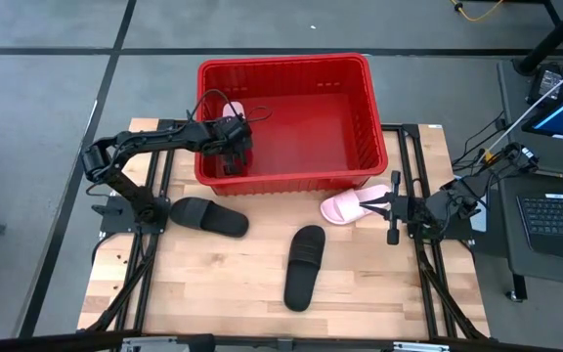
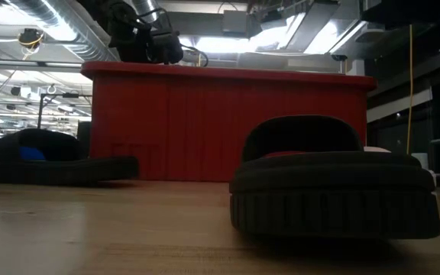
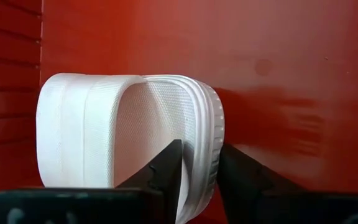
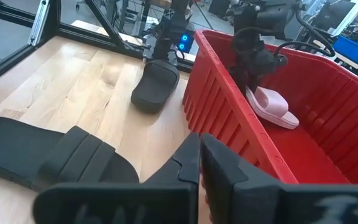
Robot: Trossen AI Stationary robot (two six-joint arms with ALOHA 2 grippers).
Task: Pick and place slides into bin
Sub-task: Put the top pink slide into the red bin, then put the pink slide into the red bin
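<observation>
The red bin [image 1: 360, 108] stands at the table's far edge. My left gripper [image 1: 231, 147] is inside its left end, shut on a pale pink slide [image 1: 233, 110], which also shows in the right wrist view [image 4: 272, 106]. A second pink slide [image 1: 352, 205] lies sole-down on the table in front of the bin's right corner. My right gripper [image 1: 392, 217] is shut high above it. Two black slides [image 1: 208, 216] [image 1: 304, 266] lie sole-down on the table. My left gripper pinches the pink slide's sole at its ribbed edge [image 3: 201, 155] between its two fingers, one finger [image 3: 166, 171] on the footbed side, the other [image 3: 244, 180] on the underside. The fingers point down into the bin. The slide sits tilted inside the bin, close to the floor [image 4: 284, 118].
The bin's thick rim [image 2: 228, 72] stands well above the table. The near black slide [image 2: 334, 187] fills the low view's right; the other [image 2: 52, 162] lies left. Bare wood [image 1: 213, 284] lies at the table's near edge. A laptop [image 1: 555, 210] sits off the right side.
</observation>
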